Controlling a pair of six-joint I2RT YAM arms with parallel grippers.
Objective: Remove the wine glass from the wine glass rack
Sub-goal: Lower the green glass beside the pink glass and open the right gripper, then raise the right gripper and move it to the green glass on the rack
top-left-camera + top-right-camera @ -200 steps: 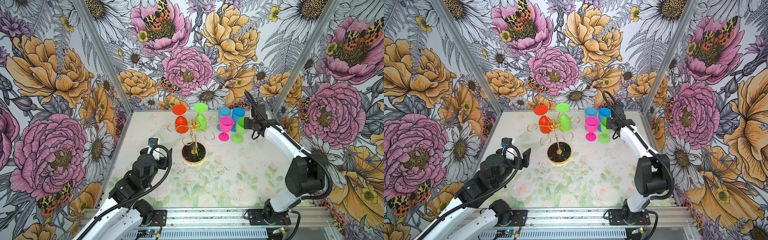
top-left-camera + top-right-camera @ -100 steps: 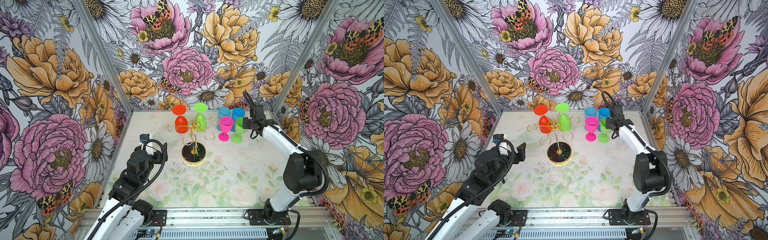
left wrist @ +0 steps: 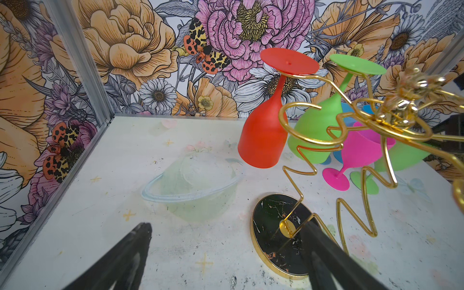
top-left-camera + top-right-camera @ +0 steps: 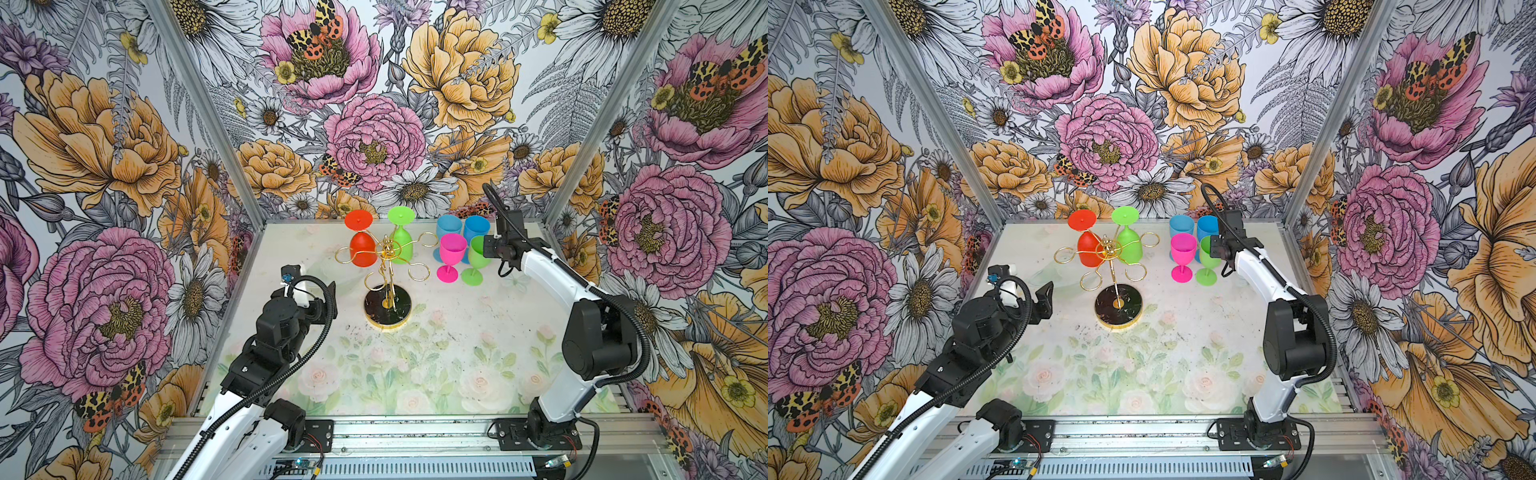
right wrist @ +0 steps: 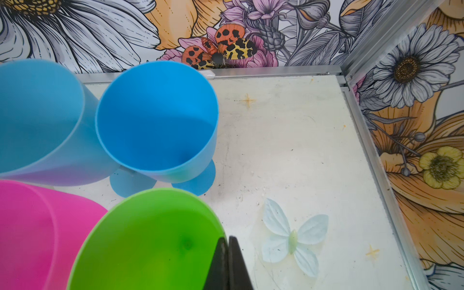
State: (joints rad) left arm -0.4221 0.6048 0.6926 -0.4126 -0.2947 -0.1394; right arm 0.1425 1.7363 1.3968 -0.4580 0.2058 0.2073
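Left claw (image 3: 226, 226) spread wide, right claw (image 5: 228, 241) closed at upright green glass (image 5: 150, 238) rim, pinch unclear

in the left wrist view the rack (image 3: 266, 226) runs off the edge, its top blurred, and the blue glasses (image 3: 349, 111) hide behind the hanging green glass (image 3: 308, 125) (only slivers show). in the right wrist view the pink glass (image 5: 25, 226) is cut by the edge.
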